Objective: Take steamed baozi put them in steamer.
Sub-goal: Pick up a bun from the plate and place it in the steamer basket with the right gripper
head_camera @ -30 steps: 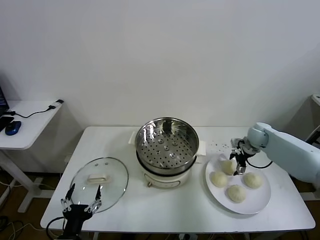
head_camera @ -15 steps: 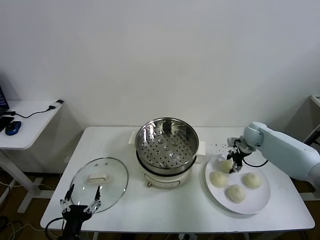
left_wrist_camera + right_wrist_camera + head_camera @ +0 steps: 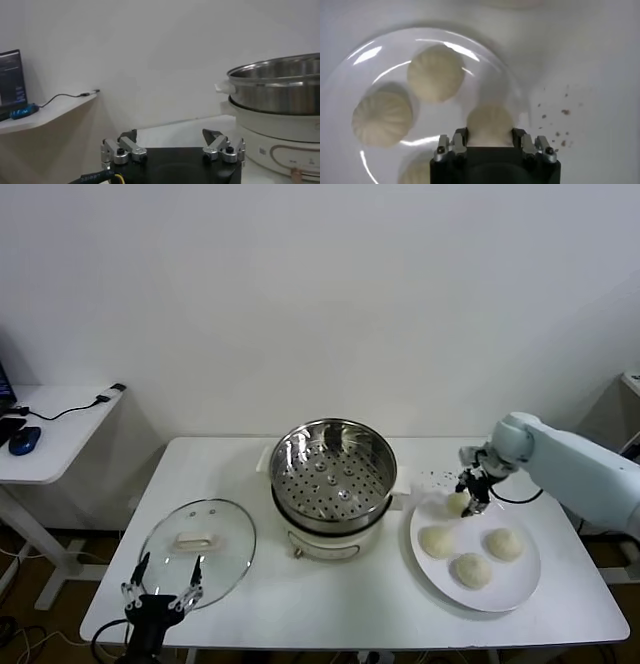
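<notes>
**Right gripper clamps one bun above the plate**

While three steamed baozi (image 3: 470, 552) lie on the white plate (image 3: 520, 582), the fourth baozi (image 3: 458, 504) sits pinched between the fingers of the right gripper (image 3: 472, 493) over the plate's far left edge, on the side nearest the steamer. From the right wrist view, that bun (image 3: 490, 124) fills the space between the two fingers (image 3: 451, 146), whose pads press against its sides, and it appears raised above the plate's rim (image 3: 515, 95); two of the other buns lie farther in on the plate and a third shows only at the picture's edge. Small dark specks (image 3: 560, 112) dot the white table (image 3: 350, 599) just beside the plate.

The steamer (image 3: 333, 474) stands at the middle of the table, its shiny steel basket resting on the cream-white pot base. Its perforated floor holds no buns. It stands near the plate but apart from it, to the plate's left.

The glass lid (image 3: 198, 549) with its white handle lies flat on the table, left of the steamer. The left gripper (image 3: 162, 592) waits at the table's near left edge, close to the lid, with its fingers spread wide and nothing between them; the left wrist view shows the same splayed fingers (image 3: 122, 150) with the steamer's side beyond.

A side desk (image 3: 50, 434) stands further left.
</notes>
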You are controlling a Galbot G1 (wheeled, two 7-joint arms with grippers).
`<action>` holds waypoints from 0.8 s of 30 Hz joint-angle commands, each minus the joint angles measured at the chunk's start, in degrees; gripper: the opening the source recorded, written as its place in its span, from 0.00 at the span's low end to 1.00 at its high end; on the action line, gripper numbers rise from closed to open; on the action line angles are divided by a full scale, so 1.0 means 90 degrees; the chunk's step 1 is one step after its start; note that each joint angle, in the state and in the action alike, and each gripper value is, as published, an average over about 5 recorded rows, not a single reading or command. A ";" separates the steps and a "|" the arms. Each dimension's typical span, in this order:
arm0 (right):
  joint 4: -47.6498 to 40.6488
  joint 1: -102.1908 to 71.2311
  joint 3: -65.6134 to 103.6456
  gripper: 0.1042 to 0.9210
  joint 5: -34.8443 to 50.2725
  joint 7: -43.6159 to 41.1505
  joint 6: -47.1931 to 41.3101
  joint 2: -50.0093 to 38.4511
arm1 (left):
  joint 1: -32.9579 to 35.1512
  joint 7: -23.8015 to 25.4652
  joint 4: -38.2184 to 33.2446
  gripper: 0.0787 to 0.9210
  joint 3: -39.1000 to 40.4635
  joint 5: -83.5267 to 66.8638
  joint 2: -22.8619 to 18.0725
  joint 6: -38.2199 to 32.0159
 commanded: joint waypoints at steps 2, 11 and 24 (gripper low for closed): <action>0.0590 0.2890 -0.1710 0.59 -0.0244 -0.0298 0.2446 0.0675 | 0.0003 0.0005 -0.0016 0.88 0.0001 0.0011 0.0007 0.0013; 0.0893 0.2980 -0.1098 0.59 -0.1731 -0.0037 0.3761 0.1976 | -0.0017 0.0000 -0.0062 0.88 0.0071 0.0068 -0.0020 0.0035; 0.0170 0.0961 -0.0102 0.59 -0.3194 0.0198 0.4088 0.3344 | 0.0105 -0.0004 -0.0017 0.88 0.0014 0.0016 -0.0022 -0.0050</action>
